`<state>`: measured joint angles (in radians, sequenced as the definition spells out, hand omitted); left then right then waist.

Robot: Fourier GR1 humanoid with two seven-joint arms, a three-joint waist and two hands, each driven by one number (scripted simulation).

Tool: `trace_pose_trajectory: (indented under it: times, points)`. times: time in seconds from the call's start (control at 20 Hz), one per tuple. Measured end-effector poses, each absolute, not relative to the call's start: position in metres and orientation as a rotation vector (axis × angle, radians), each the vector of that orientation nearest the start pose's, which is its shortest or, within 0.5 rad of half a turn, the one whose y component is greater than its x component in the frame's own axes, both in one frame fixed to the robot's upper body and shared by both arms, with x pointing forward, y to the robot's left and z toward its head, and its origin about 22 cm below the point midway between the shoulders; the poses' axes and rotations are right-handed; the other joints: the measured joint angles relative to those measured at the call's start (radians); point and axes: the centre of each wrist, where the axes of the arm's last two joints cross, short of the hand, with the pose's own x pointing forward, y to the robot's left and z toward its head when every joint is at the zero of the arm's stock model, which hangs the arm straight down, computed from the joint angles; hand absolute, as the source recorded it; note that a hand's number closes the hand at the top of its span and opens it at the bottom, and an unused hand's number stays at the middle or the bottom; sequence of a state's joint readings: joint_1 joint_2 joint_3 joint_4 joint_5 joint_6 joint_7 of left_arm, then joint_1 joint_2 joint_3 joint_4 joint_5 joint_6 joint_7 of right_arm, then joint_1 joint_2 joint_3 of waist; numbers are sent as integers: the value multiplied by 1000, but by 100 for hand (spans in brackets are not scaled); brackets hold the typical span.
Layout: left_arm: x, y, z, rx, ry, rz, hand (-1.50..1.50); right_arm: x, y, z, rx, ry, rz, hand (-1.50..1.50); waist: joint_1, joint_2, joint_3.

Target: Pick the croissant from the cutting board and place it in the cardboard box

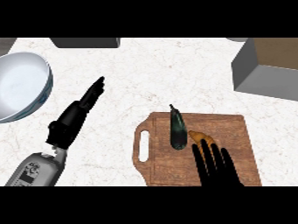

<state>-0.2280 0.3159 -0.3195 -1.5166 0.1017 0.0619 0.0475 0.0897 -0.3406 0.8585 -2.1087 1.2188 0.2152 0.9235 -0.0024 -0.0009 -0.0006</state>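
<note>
The croissant (pixel 201 137) sits on the wooden cutting board (pixel 232 131), mostly covered by the fingertips of the right hand (pixel 216 168), which lies over it with fingers stretched out straight, not curled around anything. Just left of the croissant there's a dark eggplant (pixel 177 129) lying lengthwise on the board. The cardboard box (pixel 277 68) is up at the top right, well apart from the board. Left hand (pixel 80 111) is out over the counter (pixel 151 74) with fingers straight, holding nothing, beside a big white bowl (pixel 12 87).
</note>
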Motion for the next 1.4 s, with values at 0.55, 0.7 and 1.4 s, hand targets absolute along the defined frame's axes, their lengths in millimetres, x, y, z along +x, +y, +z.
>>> trace_pose_trajectory:
  times: [0.55, 0.7, 1.4]
  points:
    - [291, 205, 45, -36, -1608, -447, 0, 159, -124, 50, -1030, -1076, 1186, -150, 1, 1, 1]
    - [286, 207, 46, -38, -1602, -445, 0, 164, -128, 45, -1040, -1102, 1187, -150, 2, 0, 1]
    - [282, 206, 42, -32, -1595, -446, 0, 178, -137, 14, -1031, -1026, 1237, -150, 1, 0, 1]
